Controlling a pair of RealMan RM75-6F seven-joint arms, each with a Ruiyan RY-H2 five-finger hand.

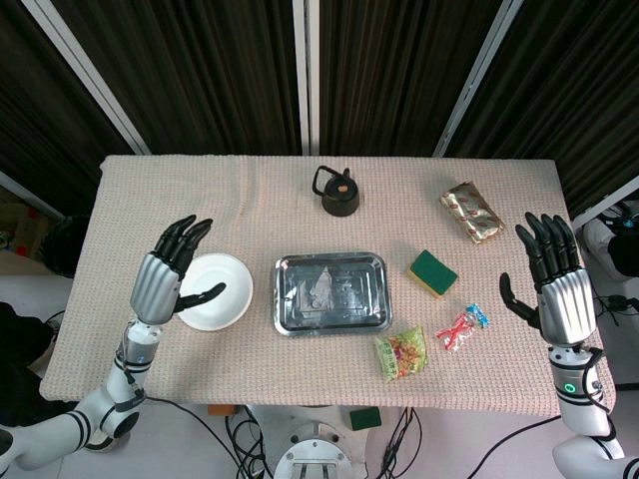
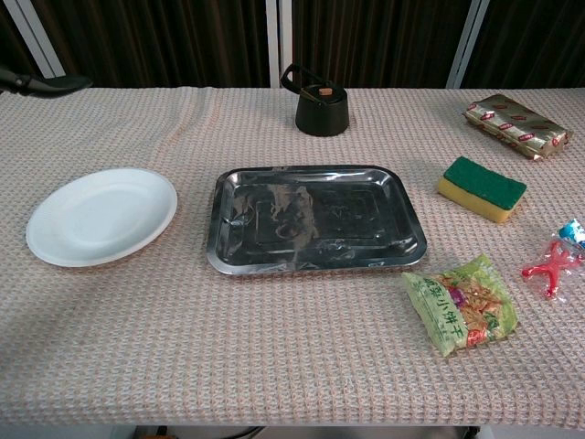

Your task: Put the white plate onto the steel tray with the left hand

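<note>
On the bench (image 1: pixel 250 190), the steel tray (image 2: pixel 315 219) lies empty at the middle and the white plate (image 2: pixel 102 214) sits just to its left, untouched, so the grasp should take the plate's rim and lift it level before crossing to the tray. The left robot hand (image 1: pixel 172 271) hovers over the plate's left edge, fingers spread and holding nothing; the right robot hand (image 1: pixel 551 279) is raised near the bench's right edge, likewise spread and empty.
</note>
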